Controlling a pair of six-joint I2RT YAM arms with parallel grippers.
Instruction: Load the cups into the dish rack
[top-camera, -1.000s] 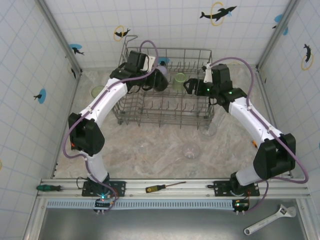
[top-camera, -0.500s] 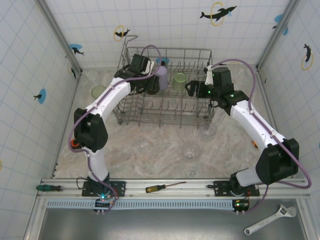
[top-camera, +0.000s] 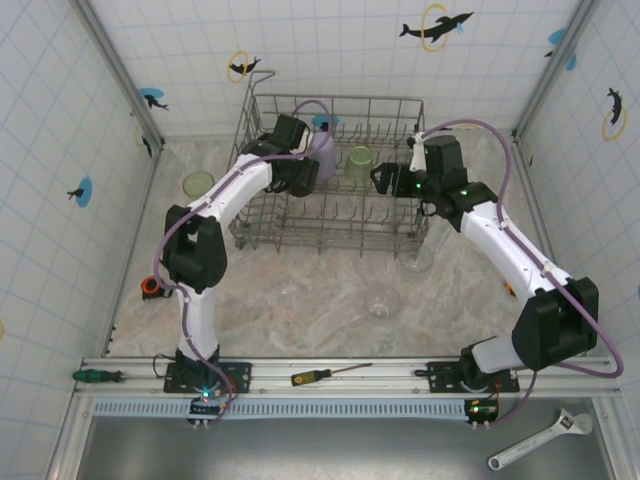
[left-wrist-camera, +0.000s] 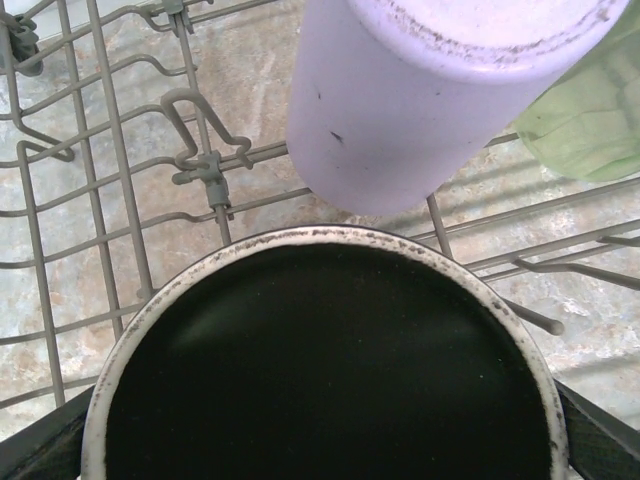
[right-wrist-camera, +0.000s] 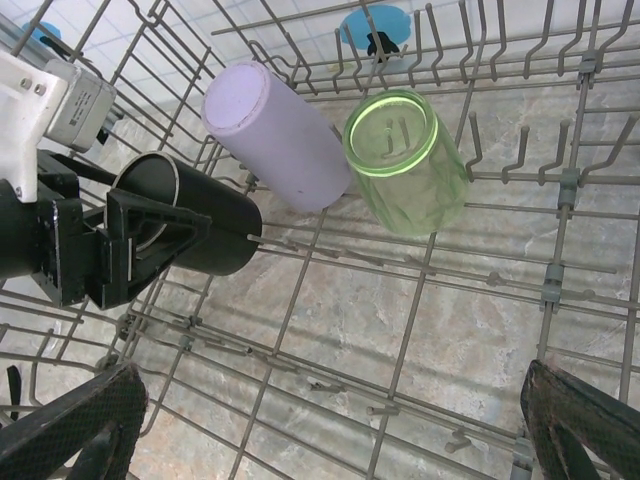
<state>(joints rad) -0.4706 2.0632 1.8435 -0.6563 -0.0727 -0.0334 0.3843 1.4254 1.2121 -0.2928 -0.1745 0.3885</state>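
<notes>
The dish rack (top-camera: 340, 97) stands at the back of the table. A lavender cup (top-camera: 322, 155) and a green tumbler (top-camera: 360, 162) lie inside it. My left gripper (top-camera: 297, 177) reaches into the rack and is shut on a black mug (right-wrist-camera: 215, 225), which it holds at a tilt next to the lavender cup (right-wrist-camera: 275, 135). In the left wrist view the black mug (left-wrist-camera: 320, 380) sits between the jaws, below the lavender cup (left-wrist-camera: 420, 90). My right gripper (top-camera: 381, 178) hovers open over the rack floor beside the green tumbler (right-wrist-camera: 405, 160), holding nothing.
Another green tumbler (top-camera: 198, 184) stands on the table left of the rack. Clear glasses (top-camera: 382, 300) (top-camera: 415, 262) stand in front of it. A screwdriver (top-camera: 322, 375) lies on the near rail, a wrench (top-camera: 540, 440) at the bottom right.
My left gripper has carried the black mug a little left and lower into the rack, uncovering the lavender cup. Its elbow swung right. The right arm barely moved.
</notes>
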